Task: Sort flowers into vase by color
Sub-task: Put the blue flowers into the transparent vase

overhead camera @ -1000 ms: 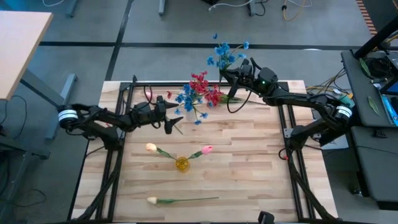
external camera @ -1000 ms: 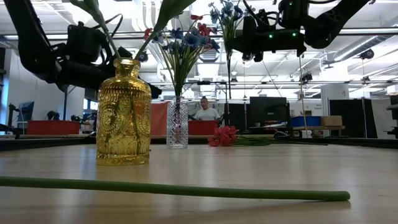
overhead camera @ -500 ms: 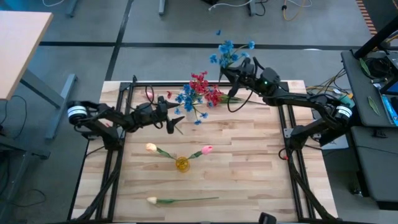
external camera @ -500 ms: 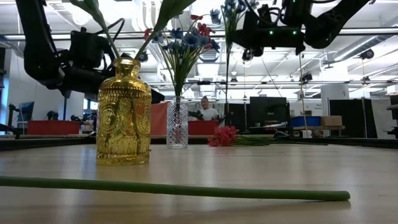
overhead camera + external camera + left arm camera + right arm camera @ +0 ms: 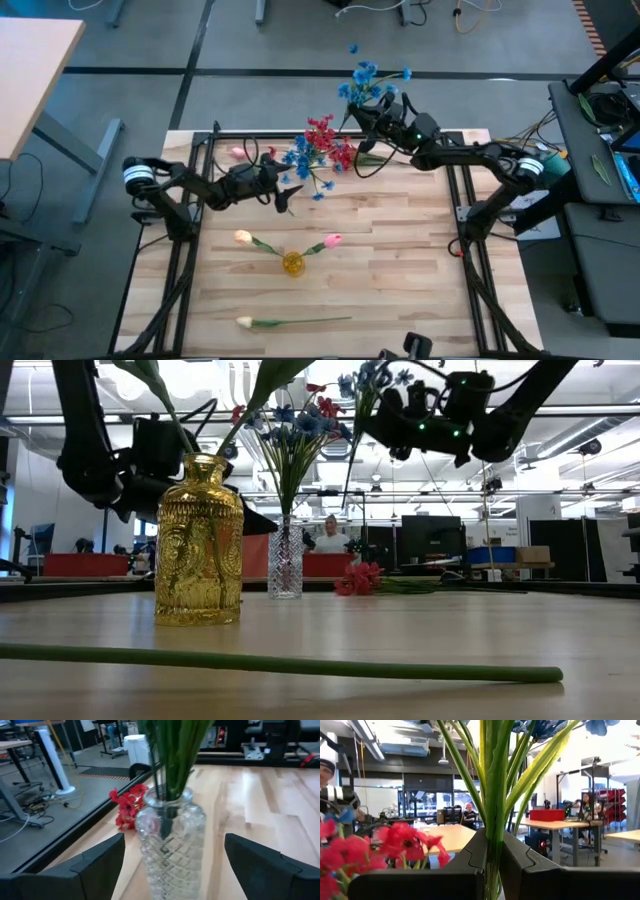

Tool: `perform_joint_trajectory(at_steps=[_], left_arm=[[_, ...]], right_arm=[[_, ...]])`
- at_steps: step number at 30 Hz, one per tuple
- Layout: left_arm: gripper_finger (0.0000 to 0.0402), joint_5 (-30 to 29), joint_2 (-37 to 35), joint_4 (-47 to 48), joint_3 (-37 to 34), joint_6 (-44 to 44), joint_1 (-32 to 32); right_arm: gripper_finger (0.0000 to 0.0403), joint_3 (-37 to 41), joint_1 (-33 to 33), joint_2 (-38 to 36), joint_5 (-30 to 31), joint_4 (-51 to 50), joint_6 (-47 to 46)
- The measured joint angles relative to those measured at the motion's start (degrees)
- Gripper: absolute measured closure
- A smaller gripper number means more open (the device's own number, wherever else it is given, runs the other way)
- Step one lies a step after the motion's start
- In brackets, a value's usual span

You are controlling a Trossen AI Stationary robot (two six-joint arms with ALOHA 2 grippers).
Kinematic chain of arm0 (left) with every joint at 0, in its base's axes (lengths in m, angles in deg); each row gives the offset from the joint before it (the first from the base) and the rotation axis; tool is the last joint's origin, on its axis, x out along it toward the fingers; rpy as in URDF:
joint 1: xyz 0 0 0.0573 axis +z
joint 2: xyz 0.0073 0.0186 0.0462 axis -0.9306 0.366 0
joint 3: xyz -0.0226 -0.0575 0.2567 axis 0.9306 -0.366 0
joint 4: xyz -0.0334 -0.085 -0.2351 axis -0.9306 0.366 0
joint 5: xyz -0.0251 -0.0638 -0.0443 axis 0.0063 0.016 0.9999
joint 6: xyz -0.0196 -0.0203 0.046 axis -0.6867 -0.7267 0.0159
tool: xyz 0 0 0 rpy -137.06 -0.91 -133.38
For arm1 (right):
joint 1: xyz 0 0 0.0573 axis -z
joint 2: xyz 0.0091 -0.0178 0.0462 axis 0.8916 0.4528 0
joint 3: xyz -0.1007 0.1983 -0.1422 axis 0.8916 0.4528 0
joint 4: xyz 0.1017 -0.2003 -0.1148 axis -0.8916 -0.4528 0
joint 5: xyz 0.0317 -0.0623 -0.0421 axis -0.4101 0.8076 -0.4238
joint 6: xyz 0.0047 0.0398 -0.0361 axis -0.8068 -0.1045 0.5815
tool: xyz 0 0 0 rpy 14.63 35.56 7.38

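Near the table's [image 5: 400,260] far edge, the right claw [image 5: 362,112] is clamped on a blue flower's [image 5: 368,82] green stem, held high in open air. The left claw [image 5: 283,190] stands wide just beside the clear vase [image 5: 285,560] — red and blue blossoms crowd it. A red cluster [image 5: 358,578] lies behind.

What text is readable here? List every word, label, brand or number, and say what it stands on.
None can be read.
Gold vase: embossed pattern only, no lettering.
Clear vase: cut-glass pattern, no label.
Right gripper, shut on the blue flower stem: no markings visible.
Background room signs and screens: too small or blurred to read.
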Motion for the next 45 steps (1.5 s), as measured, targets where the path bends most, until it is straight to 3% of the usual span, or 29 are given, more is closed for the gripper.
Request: perform_joint_trajectory(at_steps=[14,23,32,45], left_arm=[[0.0067,-0.16,7.05,-7.19,1.02,-2.32,0.09],[0.0061,-0.18,14.11,-17.32,1.03,-2.86,0.09],[0.0061,-0.44,17.90,-22.55,1.08,-3.31,0.12],[0.0060,-0.40,21.93,-24.48,3.07,-4.22,0.15]], right_arm=[[0.0381,-3.33,0.00,3.79,-1.75,-0.02,-0.72],[0.0381,-3.38,-0.13,3.81,-3.26,1.14,-0.53],[0.0381,-9.18,-0.11,4.10,-5.65,-1.48,-0.43],[0.0381,-10.83,-0.11,5.80,-6.23,-4.02,-0.74]])
